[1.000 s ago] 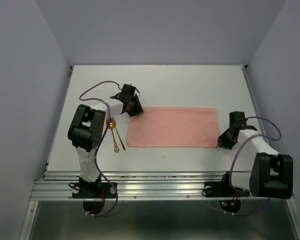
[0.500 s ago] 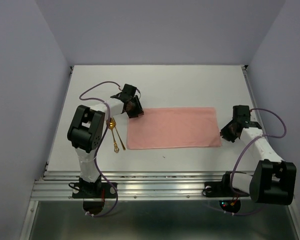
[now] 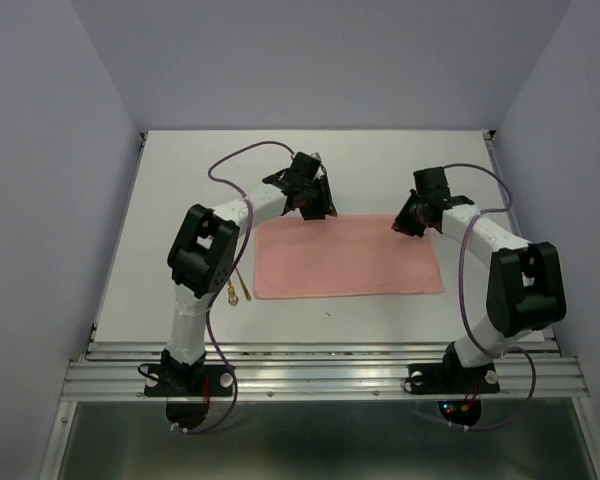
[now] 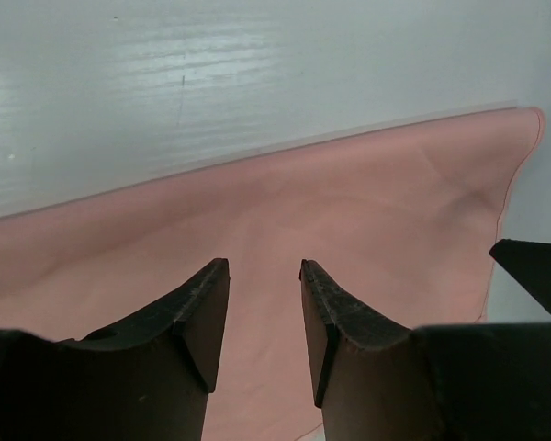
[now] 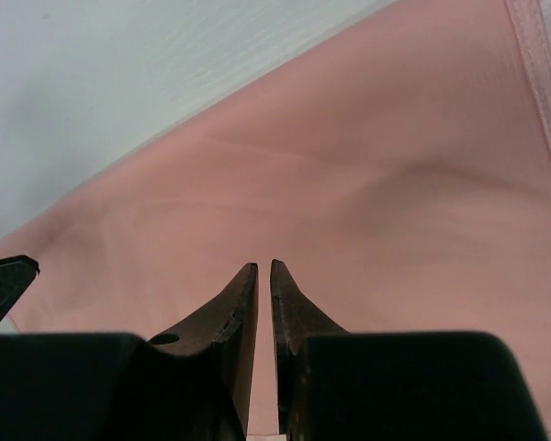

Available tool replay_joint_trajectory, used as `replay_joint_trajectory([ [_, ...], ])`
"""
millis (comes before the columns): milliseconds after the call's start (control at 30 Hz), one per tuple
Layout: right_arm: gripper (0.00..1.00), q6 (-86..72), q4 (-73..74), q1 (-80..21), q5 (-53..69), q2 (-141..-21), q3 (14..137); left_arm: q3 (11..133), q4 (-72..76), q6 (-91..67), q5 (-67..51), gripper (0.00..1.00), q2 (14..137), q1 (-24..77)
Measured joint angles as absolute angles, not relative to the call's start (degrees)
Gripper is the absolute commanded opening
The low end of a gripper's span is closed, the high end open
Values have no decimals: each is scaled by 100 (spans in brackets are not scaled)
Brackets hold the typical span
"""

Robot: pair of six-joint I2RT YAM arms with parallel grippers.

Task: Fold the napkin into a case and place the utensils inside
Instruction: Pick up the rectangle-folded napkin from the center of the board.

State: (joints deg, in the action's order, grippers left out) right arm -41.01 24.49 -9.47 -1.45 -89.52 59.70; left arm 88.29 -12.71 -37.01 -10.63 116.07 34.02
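Observation:
The salmon-pink napkin [image 3: 345, 258] lies flat on the white table as a wide rectangle. It fills much of the left wrist view [image 4: 349, 211] and the right wrist view [image 5: 367, 184]. My left gripper [image 3: 315, 205] is at its far edge, left of the middle, and is open [image 4: 262, 268] and empty just above the cloth. My right gripper [image 3: 405, 222] is over the far right part. Its jaws [image 5: 264, 266] are shut to a sliver with nothing seen between them. The gold utensils [image 3: 238, 294] lie left of the napkin, mostly hidden under my left arm.
The table's far edge [image 3: 320, 132] meets the purple back wall, and purple walls stand on both sides. A metal rail [image 3: 320, 375] runs along the near edge by the arm bases. A small dark speck [image 3: 328, 314] lies on the table near the napkin's front edge.
My left gripper moved right from the napkin's far left corner along the far edge. My right gripper swung from the near right corner up to the far right part. The napkin stays flat.

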Motion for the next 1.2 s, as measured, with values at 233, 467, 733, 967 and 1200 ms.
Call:
replay_joint_trajectory([
  [233, 29, -4034, 2394, -919, -436, -9338, 6136, 9671, -1138, -3879, -1496, 47, 12724, 3393],
  [467, 31, -3671, 2373, -89, -473, -9321, 5878, 10106, -1135, -4001, -1791, 47, 13067, 3430],
  [733, 43, -3406, 2408, 305, -489, -9087, 5457, 10224, -1103, -4016, -1852, 47, 13067, 3500],
  [967, 73, -3280, 2401, 301, -480, -9061, 5446, 10722, -1194, -3990, -1870, 46, 13225, 3607],
  [1200, 74, -3227, 2456, 301, -587, -8930, 5349, 10997, -1308, -3955, -1920, 46, 13655, 3632],
])
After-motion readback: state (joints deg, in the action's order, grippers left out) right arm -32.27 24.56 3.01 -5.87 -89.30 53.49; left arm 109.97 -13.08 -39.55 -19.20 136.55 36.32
